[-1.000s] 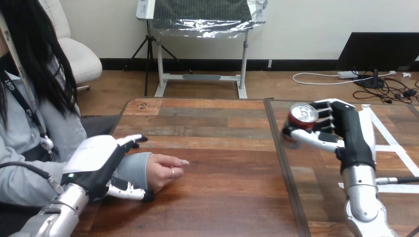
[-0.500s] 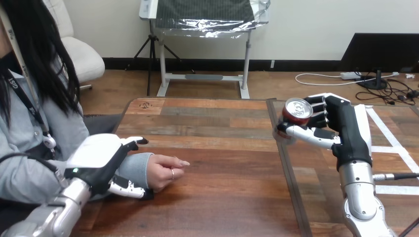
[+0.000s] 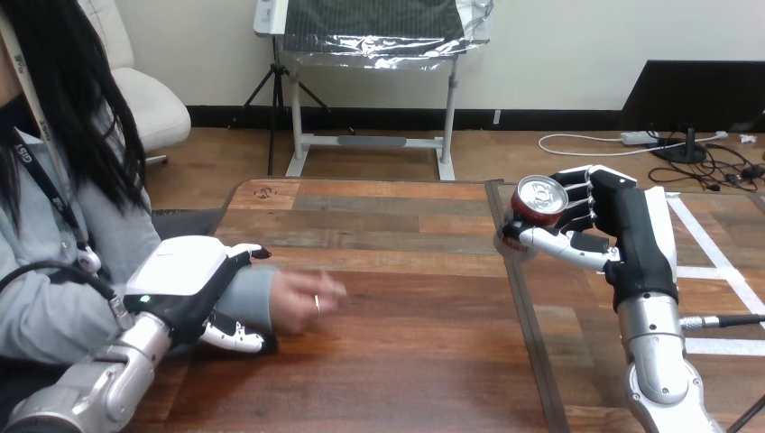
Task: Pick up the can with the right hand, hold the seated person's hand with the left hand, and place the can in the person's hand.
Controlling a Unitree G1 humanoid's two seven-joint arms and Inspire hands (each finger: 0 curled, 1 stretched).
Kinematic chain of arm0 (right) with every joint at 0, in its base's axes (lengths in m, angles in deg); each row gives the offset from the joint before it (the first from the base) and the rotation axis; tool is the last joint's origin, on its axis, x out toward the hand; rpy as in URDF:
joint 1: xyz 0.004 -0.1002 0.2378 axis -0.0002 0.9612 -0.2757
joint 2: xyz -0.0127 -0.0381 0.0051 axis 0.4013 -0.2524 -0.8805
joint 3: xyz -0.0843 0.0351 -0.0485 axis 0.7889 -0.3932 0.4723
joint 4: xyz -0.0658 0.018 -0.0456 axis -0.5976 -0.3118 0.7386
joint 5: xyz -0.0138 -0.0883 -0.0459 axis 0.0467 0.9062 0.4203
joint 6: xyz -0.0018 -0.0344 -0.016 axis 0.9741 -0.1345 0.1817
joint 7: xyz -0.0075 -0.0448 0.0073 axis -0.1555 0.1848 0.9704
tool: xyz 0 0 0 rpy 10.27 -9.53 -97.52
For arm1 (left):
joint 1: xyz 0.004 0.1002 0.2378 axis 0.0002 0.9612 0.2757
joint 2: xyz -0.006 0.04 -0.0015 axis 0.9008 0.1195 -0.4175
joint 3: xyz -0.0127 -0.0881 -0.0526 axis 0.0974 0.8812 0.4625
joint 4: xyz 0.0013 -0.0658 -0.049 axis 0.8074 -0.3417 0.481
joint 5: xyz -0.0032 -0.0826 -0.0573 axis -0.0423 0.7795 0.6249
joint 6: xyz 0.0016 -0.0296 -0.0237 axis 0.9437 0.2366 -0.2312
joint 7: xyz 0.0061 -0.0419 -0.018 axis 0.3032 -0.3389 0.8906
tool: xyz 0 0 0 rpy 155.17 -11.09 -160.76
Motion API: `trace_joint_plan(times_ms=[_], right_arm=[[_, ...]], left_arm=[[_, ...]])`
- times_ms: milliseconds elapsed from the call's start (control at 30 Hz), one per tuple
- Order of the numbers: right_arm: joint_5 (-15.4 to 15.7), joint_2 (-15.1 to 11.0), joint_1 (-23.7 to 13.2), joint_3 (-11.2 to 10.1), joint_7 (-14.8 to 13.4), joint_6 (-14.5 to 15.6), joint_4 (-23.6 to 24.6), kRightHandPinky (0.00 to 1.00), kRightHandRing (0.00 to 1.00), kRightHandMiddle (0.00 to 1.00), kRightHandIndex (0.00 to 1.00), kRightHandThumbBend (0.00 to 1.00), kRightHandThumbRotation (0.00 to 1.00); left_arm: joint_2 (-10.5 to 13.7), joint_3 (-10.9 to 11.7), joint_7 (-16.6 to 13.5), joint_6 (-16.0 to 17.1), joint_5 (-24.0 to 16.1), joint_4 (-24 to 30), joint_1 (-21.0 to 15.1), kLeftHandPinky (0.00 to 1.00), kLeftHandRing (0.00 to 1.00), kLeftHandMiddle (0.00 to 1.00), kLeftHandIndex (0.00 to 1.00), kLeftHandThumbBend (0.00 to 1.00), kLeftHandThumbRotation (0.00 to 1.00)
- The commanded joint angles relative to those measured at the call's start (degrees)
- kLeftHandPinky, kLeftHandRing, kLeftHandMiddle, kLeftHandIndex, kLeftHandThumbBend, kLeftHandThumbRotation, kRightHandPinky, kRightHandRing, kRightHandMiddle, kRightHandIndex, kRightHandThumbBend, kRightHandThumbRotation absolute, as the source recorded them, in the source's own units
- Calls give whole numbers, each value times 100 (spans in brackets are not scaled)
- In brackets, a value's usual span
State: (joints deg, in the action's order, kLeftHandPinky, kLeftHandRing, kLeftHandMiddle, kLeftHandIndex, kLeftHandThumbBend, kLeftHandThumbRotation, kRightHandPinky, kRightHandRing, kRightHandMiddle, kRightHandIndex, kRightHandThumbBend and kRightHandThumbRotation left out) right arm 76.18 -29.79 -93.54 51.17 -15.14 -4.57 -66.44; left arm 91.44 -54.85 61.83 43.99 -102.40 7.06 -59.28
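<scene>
Clasping the can (image 3: 539, 202) in curled fingers and thumb, the robot's right hand (image 3: 624, 230) holds it over the right half of the table (image 3: 406, 370), close to the dark seam (image 3: 528, 343) that runs down the boards. The can stands roughly upright, its silver top tipped a little toward the robot, and it looks to me lifted off the wood, though its base is hard to make out.

Over on the left side, the left hand (image 3: 180, 287) is closed on the person's wrist, fingers over the grey sleeve and thumb tucked beneath it. The person's hand (image 3: 302, 298) sticks out past that grip, low over the table and pointing toward the middle. It is blurred, so I cannot tell whether the palm is turned up or the fingers are spread.

What matters next is the gap: the person's hand lies well apart from the can, off to its left and somewhat nearer the robot. I judge the right arm has to sweep the can leftward across the seam and bring it down. Bare plank lies between the two, with nothing in the path; the white tape lines (image 3: 713, 262) sit behind the right arm and out of the way.
</scene>
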Motion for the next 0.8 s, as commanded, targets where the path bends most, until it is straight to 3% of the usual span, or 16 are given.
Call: trace_joint_plan(times_ms=[0, 100, 767], right_arm=[[-57, -16, -189, -27, 11, -167, 350, 37, 42, 49, 51, 75, 0], [-67, -12, -173, -30, 36, -135, 377, 37, 42, 49, 51, 75, 0], [-214, 11, -77, -52, 364, -278, 415, 39, 44, 49, 51, 75, 0]], left_arm=[[-65, -214, 24, -126, -90, -176, -273, 71, 77, 80, 83, 100, 31], [-84, -281, -11, -179, -115, -211, -294, 71, 77, 80, 82, 100, 30], [-206, -430, 488, -462, -1, -348, -433, 64, 69, 74, 78, 100, 14]])
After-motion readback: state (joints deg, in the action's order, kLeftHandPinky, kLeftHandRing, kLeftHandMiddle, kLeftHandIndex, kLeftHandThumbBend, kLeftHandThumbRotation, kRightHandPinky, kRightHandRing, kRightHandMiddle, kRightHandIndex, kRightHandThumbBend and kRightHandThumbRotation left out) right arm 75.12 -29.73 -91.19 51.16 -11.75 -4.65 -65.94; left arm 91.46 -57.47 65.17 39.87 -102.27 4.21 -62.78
